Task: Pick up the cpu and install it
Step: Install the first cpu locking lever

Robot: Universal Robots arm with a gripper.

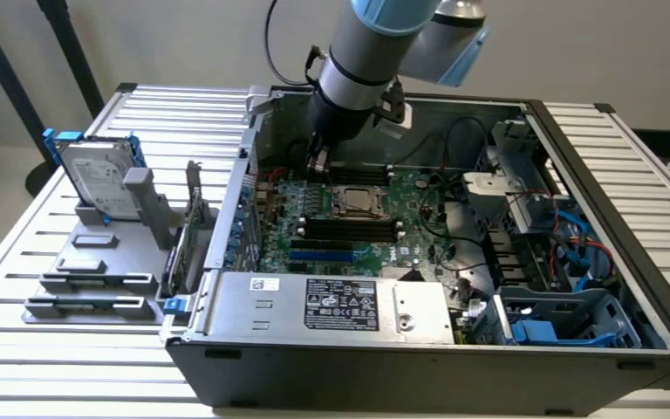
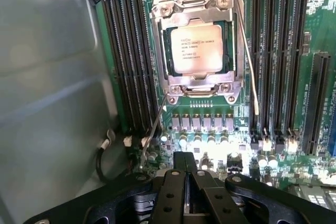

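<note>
- One arm (image 1: 372, 52) reaches down from the upper middle of the exterior view into the open computer case (image 1: 428, 371), which sits on a slatted table (image 1: 10, 349).
- From my remote seat I see the gripper (image 1: 317, 159) low inside the case, near the wall on the exterior view's left, hovering over the green board (image 1: 422, 229).
- On the wrist view the gripper (image 2: 185, 157) has its two black fingers (image 2: 170, 198) pressed flat together with nothing between them: clenched and empty.
- The cpu (image 2: 196, 48) lies flat in the metal socket frame (image 2: 194, 8), pale silver top up with printed lettering readable, and the frame's edges lap its rim.
- It sits ahead of the shut fingertips and well apart from them; a row of small grey parts on the board lies between cpu and gripper.
- In the exterior view the cpu (image 1: 354, 202) is near the middle of the frame, just below and slightly toward the exterior view's right of the gripper, with no contact.
- A thin wire lever (image 2: 154, 129) slants off one corner of the frame toward the gripper; a second runs along the opposite side.
- Black memory slots (image 2: 128, 61) flank the socket on both sides.
- A hard drive (image 1: 93, 175) stands upright on a grey stand (image 1: 91, 279) at the exterior view's left, outside the case.
</note>
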